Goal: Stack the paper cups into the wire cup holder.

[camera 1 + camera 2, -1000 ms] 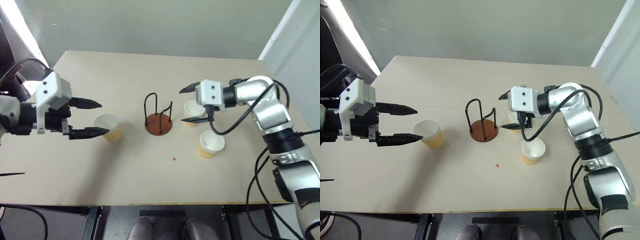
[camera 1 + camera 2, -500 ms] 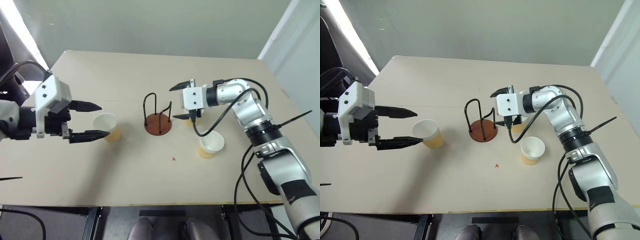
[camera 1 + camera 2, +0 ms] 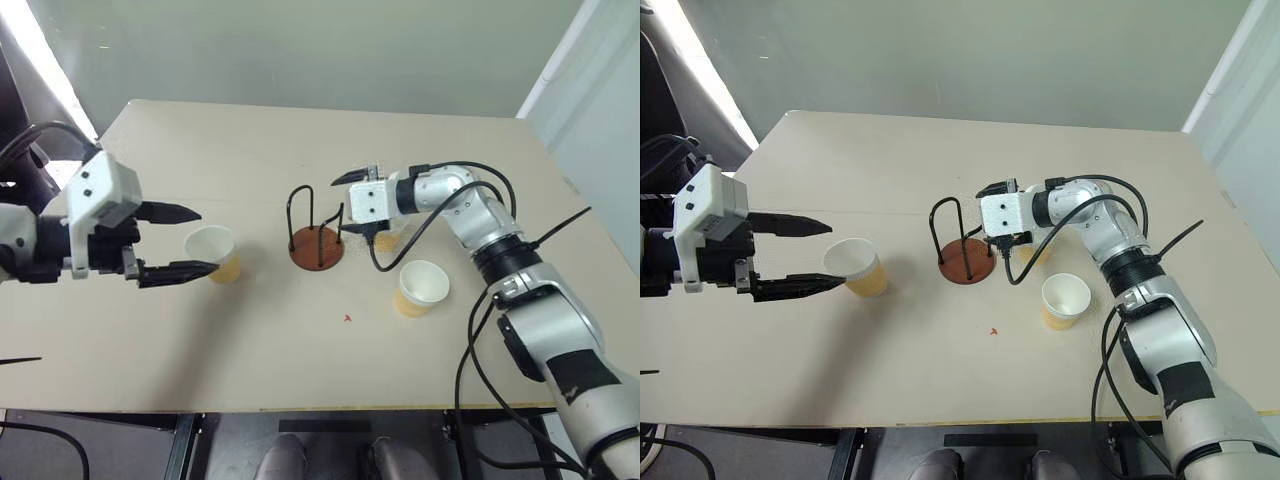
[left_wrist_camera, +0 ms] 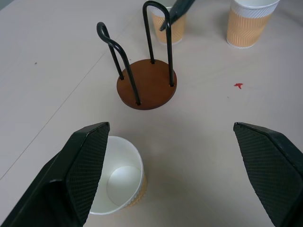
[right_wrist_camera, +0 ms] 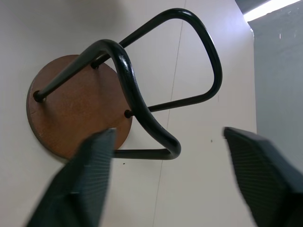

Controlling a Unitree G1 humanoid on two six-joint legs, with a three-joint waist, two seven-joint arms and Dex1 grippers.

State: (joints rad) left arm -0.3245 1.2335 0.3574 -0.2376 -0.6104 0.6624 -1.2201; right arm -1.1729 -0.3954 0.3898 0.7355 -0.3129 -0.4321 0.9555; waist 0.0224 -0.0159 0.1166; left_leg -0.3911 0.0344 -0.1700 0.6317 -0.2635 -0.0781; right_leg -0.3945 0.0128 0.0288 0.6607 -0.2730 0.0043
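Observation:
The wire cup holder [image 3: 317, 245] stands at the table's middle, with nothing on its brown base [image 4: 147, 84]. One paper cup [image 3: 212, 250] stands upright to its left, well below the tips of my open left gripper [image 3: 206, 240]. My right gripper [image 3: 344, 205] hovers at the holder's right side, fingers apart, with a wire loop [image 5: 142, 99] between them and untouched. A second cup [image 3: 388, 238] is partly hidden behind that gripper. A third cup [image 3: 420, 287] stands nearer the front, right of the holder.
The tan table [image 3: 250, 360] has open surface in front of the holder, with a small red mark [image 3: 347, 318] on it. Black cables [image 3: 470, 330] hang from my right arm near the third cup. The table's front edge runs along the bottom.
My right gripper has swung left, past the second cup, up to the holder, and its fingers have drawn somewhat closer together. The left gripper and its cup have stayed put.

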